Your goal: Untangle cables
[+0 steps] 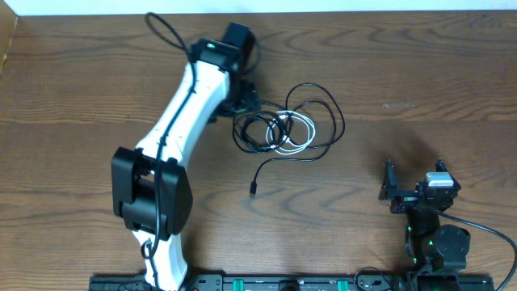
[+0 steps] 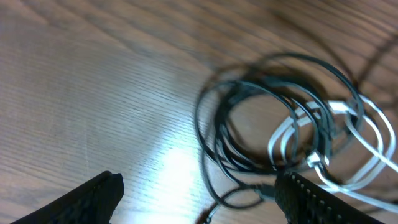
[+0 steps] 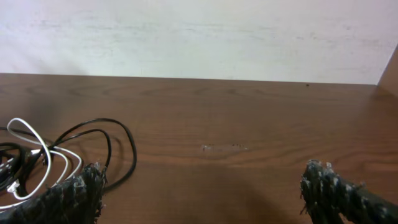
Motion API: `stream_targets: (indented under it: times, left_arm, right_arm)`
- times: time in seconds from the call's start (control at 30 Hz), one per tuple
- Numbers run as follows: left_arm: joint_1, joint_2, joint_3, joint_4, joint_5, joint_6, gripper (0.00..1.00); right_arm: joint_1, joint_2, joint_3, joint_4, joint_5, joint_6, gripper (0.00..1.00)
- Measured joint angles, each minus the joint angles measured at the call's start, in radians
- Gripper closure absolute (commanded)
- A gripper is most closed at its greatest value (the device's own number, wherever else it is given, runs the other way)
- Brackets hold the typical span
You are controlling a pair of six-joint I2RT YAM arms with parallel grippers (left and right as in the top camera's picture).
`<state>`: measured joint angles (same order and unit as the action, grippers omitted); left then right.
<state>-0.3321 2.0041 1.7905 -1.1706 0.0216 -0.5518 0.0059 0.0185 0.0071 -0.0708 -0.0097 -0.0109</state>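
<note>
My left gripper (image 2: 199,182): jaws wide, cables (image 1: 287,129) at 3 o'clock | my right gripper (image 3: 202,171): jaws wide, cables at 8 o'clock

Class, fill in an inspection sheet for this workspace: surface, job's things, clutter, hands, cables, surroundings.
Surface: brown wooden table.
Job's things: black cables and white cable looped together mid-table; one black plug end trails free.
Clutter: nothing seen.
Hands: left hand open, at the tangle's edge; right hand open, apart from the tangle.
Cables: black arm wires on the robot, away from the tangle.
Surroundings: white wall behind the table.
</note>
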Motion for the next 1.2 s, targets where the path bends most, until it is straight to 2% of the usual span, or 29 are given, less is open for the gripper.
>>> stream_targets:
  times: [0.13,0.3,0.33,0.4,0.47,0.53,0.6,0.63,0.97,1.07,1.2]
  left_arm:
    - [0.040,0.039,0.000,0.000,0.028,-0.031,0.17]
    - [0.021,0.089,0.000,0.002,0.047,-0.047,0.18]
    - [0.016,0.099,0.000,0.003,0.051,-0.048,0.22]
    - [0.008,0.126,0.000,0.007,0.056,-0.050,0.39]
    - [0.007,0.148,0.000,0.008,0.058,-0.054,0.50]
    - [0.008,0.169,0.000,0.007,0.059,-0.053,0.65]
    - [0.008,0.183,0.000,0.006,0.059,-0.051,0.90]
    - [0.008,0.185,0.000,0.006,0.058,-0.054,0.92]
    - [0.008,0.158,0.017,-0.023,0.115,0.027,0.93]
    - [0.008,0.075,0.040,-0.005,0.150,0.042,0.93]
    - [0.008,-0.152,0.071,0.081,0.183,0.055,0.92]
  right_arm:
    - [0.000,0.000,0.000,0.000,0.000,0.000,0.01]
    - [0.000,0.000,0.000,0.000,0.000,0.000,0.01]
    - [0.000,0.000,0.000,0.000,0.000,0.000,0.01]
    - [0.000,0.000,0.000,0.000,0.000,0.000,0.01]
    - [0.000,0.000,0.000,0.000,0.000,0.000,0.01]
    - [0.000,0.000,0.000,0.000,0.000,0.000,0.01]
    - [0.000,0.000,0.000,0.000,0.000,0.000,0.01]
    - [0.000,0.000,0.000,0.000,0.000,0.000,0.01]
    - [0.000,0.000,0.000,0.000,0.000,0.000,0.01]
    - [0.000,0.000,0.000,0.000,0.000,0.000,0.01]
    - [0.000,0.000,0.000,0.000,0.000,0.000,0.01]
